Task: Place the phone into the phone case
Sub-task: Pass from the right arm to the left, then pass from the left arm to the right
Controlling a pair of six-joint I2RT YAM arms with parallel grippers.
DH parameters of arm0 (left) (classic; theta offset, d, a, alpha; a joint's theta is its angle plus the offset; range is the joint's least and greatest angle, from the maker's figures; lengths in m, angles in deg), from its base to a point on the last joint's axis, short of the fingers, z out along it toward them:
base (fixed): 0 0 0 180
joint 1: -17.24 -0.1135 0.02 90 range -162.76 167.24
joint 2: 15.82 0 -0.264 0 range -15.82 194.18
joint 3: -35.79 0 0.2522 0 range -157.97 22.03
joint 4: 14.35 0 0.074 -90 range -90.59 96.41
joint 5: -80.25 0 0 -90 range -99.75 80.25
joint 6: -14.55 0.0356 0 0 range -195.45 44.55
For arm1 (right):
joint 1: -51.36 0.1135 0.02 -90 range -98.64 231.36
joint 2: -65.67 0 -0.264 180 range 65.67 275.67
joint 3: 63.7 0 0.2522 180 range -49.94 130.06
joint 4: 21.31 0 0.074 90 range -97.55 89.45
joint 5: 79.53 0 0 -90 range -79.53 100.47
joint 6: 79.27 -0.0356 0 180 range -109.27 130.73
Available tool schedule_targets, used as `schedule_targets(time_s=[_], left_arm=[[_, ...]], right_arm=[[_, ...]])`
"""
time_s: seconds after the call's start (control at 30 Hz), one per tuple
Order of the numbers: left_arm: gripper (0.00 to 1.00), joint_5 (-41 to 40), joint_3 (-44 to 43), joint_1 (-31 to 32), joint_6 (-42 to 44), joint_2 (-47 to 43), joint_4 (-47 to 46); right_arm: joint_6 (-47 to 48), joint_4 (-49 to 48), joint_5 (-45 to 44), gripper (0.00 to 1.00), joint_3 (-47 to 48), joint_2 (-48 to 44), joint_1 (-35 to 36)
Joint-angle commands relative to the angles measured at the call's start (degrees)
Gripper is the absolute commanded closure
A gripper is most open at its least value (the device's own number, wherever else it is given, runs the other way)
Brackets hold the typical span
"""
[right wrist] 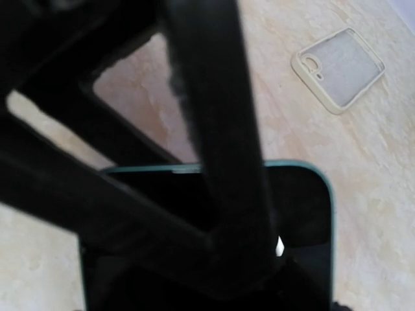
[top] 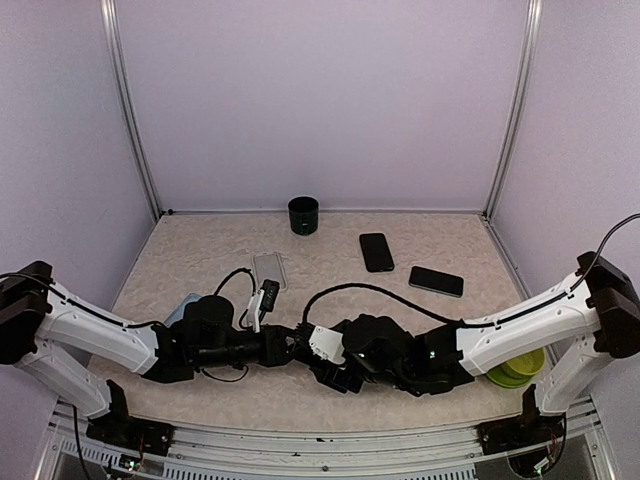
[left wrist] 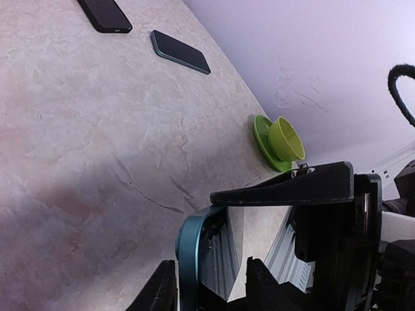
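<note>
Currently the phone [left wrist: 189, 259], teal-edged with a dark screen, is held clear of the table [top: 200, 240] at the near centre, where both arms meet. The right gripper [top: 312, 348] clamps it across its width; one finger lies along the phone's upper edge and the other finger is hidden. The left gripper [left wrist: 209, 288] straddles the phone with one finger at each side. Its pads do not yet press the phone.

Surroundings:
- The case [top: 270, 270], pale and translucent, lies flat on the table just beyond the left wrist, apart from the phone.
- Two dark phones [top: 376, 252] [top: 436, 281] lie flat further back on the right, near each other but not touching.
- A black cup [top: 303, 215] stands upright at the back wall.
- A green cup [left wrist: 286, 138] sits on a green saucer [left wrist: 261, 133] at the near right, partly behind the right arm.
- A pale-blue flat item [top: 183, 305] shows beside the left arm, mostly covered.
- The right arm's cable [top: 390, 292] arcs above the table between the grippers and the dark phones.

Markings on the phones and case are too small to read.
</note>
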Motion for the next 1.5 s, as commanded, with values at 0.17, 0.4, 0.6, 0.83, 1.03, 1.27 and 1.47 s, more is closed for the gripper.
schedule_targets(time_s=[0.17, 0.4, 0.6, 0.83, 1.03, 1.27, 1.47], left_arm=[[0.82, 0.6, -1.0, 0.5, 0.0, 0.6, -1.5], [1.0, 0.7, -0.7, 0.6, -0.3, 0.8, -1.6], [1.0, 1.1, -0.6, 0.5, -0.3, 0.6, -1.7], [1.0, -1.8, 0.1, 0.8, 0.4, -2.3, -0.7], [1.0, -4.0, 0.2, 0.8, 2.4, -6.0, 1.9], [1.0, -5.9, 0.2, 0.8, 3.8, -8.4, 2.9], [1.0, -5.9, 0.4, 0.9, 4.7, -9.9, 2.7]], right_arm=[[0.9, -3.2, -3.8, 0.38, 2.1, 0.2, 1.0], [0.6, -3.5, -4.7, 0.38, 1.7, 0.3, 1.0], [0.5, -3.3, -6.6, 0.34, 1.5, 0.2, 1.0], [-0.3, -4.2, -13.4, 0.13, -0.3, -2.8, 1.0], [-2.2, -4.3, -21.4, 0.0, -1.5, -6.9, 1.0], [-3.7, -5.0, -24.7, 0.0, -3.7, -12.6, 1.0], [-7.9, -6.9, -22.3, 0.0, -7.1, -19.9, 0.5]])
